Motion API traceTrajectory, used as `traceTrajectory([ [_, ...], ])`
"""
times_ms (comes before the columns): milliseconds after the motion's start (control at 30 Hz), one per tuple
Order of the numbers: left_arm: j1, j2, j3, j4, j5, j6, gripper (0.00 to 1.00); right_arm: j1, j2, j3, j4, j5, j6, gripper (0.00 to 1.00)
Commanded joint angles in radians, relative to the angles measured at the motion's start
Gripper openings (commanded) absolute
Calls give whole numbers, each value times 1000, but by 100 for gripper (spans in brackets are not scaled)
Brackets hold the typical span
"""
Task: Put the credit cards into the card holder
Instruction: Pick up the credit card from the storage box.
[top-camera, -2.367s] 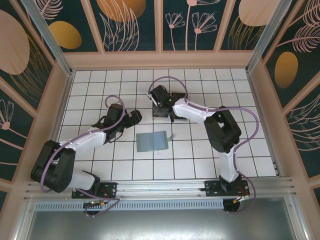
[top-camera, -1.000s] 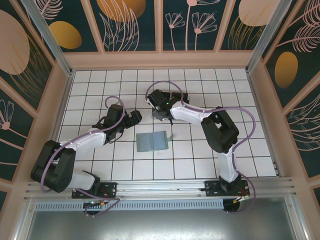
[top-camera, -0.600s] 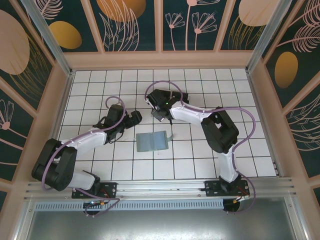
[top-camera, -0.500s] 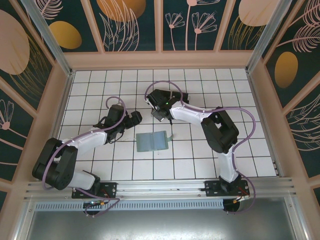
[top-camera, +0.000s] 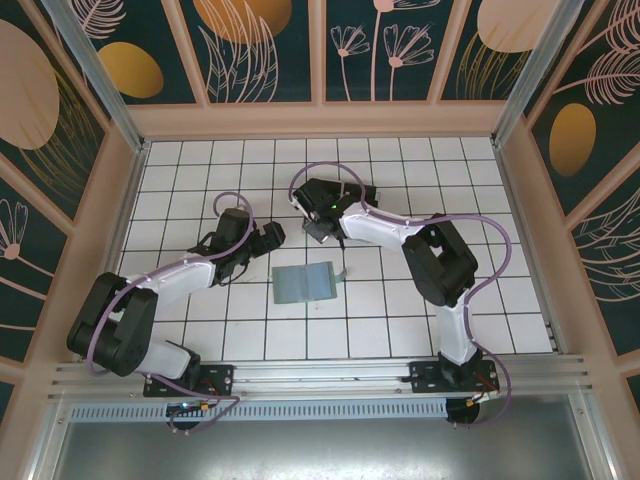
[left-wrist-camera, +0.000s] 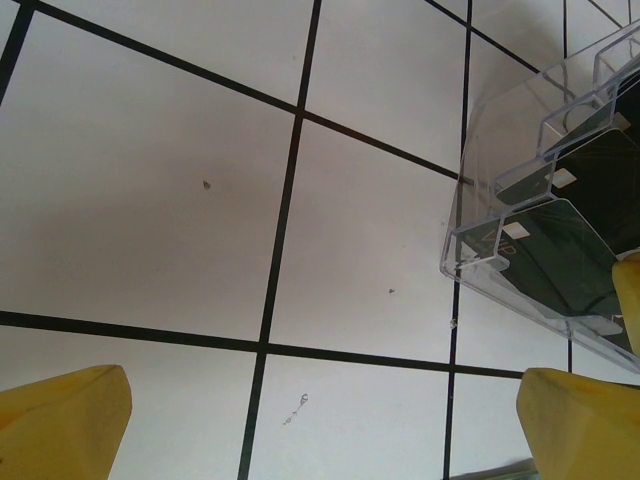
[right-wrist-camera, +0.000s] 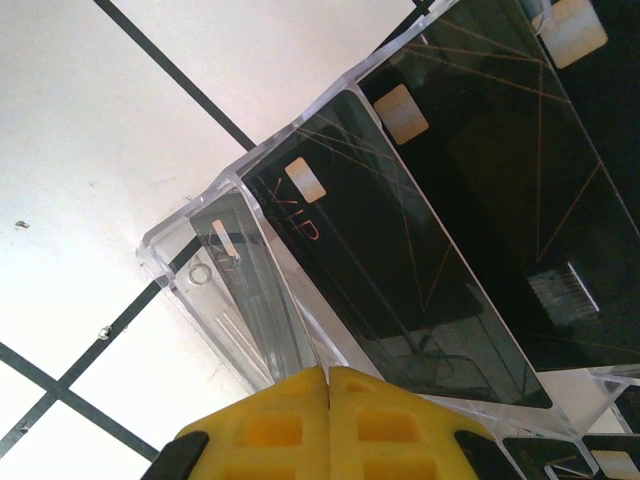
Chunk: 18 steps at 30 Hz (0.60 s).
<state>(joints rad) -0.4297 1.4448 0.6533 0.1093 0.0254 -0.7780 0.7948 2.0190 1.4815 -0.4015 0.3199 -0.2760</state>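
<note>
The card holder (top-camera: 307, 282), a flat sage-green wallet, lies on the tiles between the two arms. Several black credit cards (right-wrist-camera: 390, 270) stand in the slots of a clear plastic rack (right-wrist-camera: 165, 250). My right gripper (right-wrist-camera: 328, 378) is down over the rack's front slot. It is shut on the thin top edge of the front credit card (right-wrist-camera: 235, 285), which runs into the seam between its yellow fingers. In the top view the right gripper (top-camera: 320, 230) covers most of the rack. My left gripper (left-wrist-camera: 320, 430) hangs open over bare tiles just left of the rack (left-wrist-camera: 470, 235), holding nothing.
White tiles with black grout cover the floor (top-camera: 200, 170). Wooden walls (top-camera: 320, 120) enclose it on three sides. The left gripper (top-camera: 272, 237) is about one tile from the right gripper. The card holder lies roughly one tile nearer than the rack.
The right gripper's fingers have closed at the rack's front slot. Earlier it swung left over the rack. The left arm has sunk slightly.
</note>
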Motion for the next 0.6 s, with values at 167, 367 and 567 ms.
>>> traceTrajectory([
  [167, 9, 25, 34, 7, 28, 28, 98, 19, -44, 16, -22, -37, -59, 0],
  [367, 9, 31, 39, 3, 37, 37, 99, 21, -52, 12, -2, -42, -123, 0],
  [567, 10, 36, 45, 1, 45, 43, 99, 21, -66, 10, 21, -70, -179, 0],
])
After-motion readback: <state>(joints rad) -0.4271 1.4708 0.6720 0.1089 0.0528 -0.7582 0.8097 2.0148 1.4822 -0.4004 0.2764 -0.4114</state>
